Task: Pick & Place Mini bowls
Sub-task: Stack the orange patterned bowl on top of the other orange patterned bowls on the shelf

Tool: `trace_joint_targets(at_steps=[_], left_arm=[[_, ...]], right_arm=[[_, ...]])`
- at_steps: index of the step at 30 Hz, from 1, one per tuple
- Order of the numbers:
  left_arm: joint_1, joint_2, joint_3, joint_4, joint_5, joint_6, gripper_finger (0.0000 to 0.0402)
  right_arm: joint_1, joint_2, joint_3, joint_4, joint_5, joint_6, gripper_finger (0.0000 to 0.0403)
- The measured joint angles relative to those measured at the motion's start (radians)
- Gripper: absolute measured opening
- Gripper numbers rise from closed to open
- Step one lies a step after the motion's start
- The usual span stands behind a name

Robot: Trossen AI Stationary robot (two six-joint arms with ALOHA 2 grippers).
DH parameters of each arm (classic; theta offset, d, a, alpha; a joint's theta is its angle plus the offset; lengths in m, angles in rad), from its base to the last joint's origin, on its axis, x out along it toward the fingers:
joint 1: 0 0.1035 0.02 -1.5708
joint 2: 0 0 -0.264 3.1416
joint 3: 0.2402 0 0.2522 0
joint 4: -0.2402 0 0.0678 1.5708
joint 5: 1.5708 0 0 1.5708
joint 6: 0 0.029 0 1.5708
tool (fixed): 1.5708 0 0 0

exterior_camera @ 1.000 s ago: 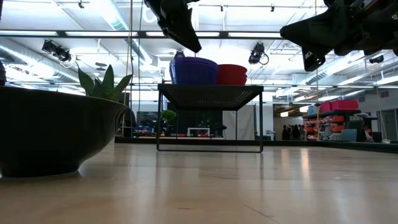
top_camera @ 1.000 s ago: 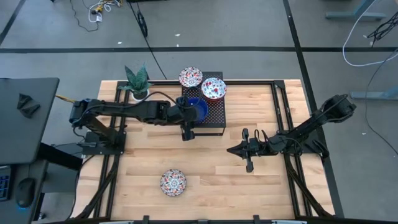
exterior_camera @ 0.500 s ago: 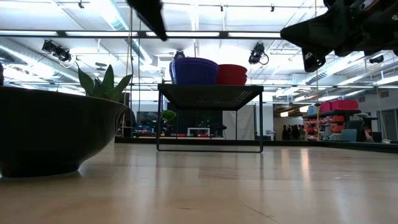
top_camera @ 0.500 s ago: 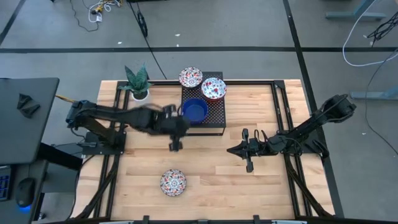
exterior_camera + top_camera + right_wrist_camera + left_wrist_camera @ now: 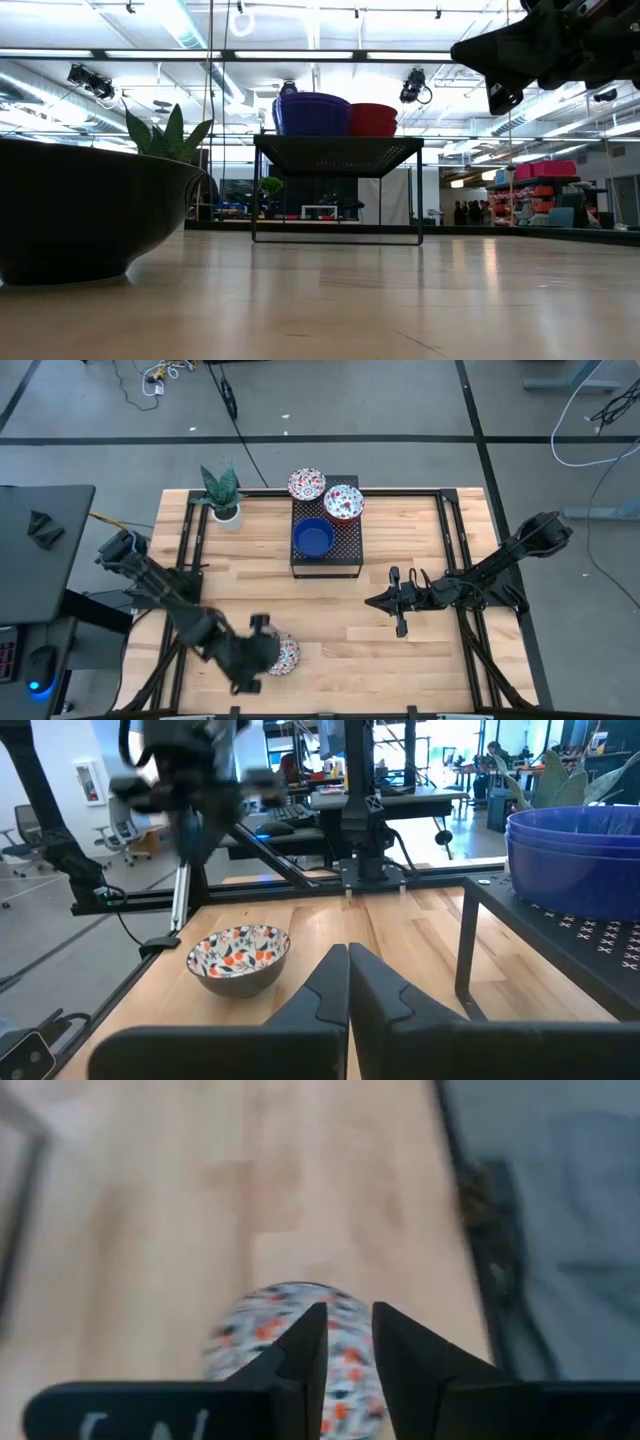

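Note:
A floral mini bowl (image 5: 280,654) sits on its base near the table's near edge; it also shows in the right wrist view (image 5: 238,956) and as a big dark shape (image 5: 90,215) in the low view. My left gripper (image 5: 266,652) hovers over its left rim, open with a narrow gap (image 5: 349,1342). Stacked blue bowls (image 5: 313,538) and a red-lined floral bowl (image 5: 343,501) rest on the black perforated box (image 5: 345,545). Another floral bowl (image 5: 306,484) is at the box's far left corner. My right gripper (image 5: 396,600) waits shut (image 5: 348,960) right of centre.
A potted plant (image 5: 221,495) stands at the far left of the table. Black rails (image 5: 452,530) run along the table's sides and far edge. Bare wood (image 5: 340,640) lies between the near floral bowl and the right gripper.
My left arm has swung fast from the blue bowls on the black box down toward the table's near edge, and now hovers over the near floral bowl. The blue bowls have stayed on the box.

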Motion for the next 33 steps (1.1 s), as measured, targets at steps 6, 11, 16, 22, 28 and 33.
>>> trace_joint_targets(at_steps=[6, 11, 16, 22, 28, 33], left_arm=[[-0.089, 0.000, -0.185, 0.267, -0.008, 0.070, 0.0136], [-0.095, 0.004, -0.249, 0.292, -0.005, 0.157, 0.0188], [-0.089, 0.046, -0.252, 0.315, 0.022, 0.225, 0.0197], [-0.083, 0.130, -0.250, 0.333, 0.078, 0.227, 0.0182], [-0.083, 0.169, -0.249, 0.331, 0.083, 0.201, 0.0170], [-0.082, 0.172, -0.249, 0.325, 0.062, 0.202, 0.0153]], right_arm=[[0.000, 0.000, 0.000, 0.000, 0.000, 0.002, 0.0004], [0.000, 0.000, 0.000, 0.000, 0.002, 0.003, 0.0004], [0.000, 0.000, 0.000, 0.000, 0.002, 0.003, 0.0004], [0.000, 0.000, 0.000, 0.000, 0.002, 0.003, 0.0004], [0.000, 0.000, 0.000, -0.002, 0.002, 0.003, 0.0004], [0.000, 0.000, 0.000, -0.002, 0.002, 0.003, 0.0004]])
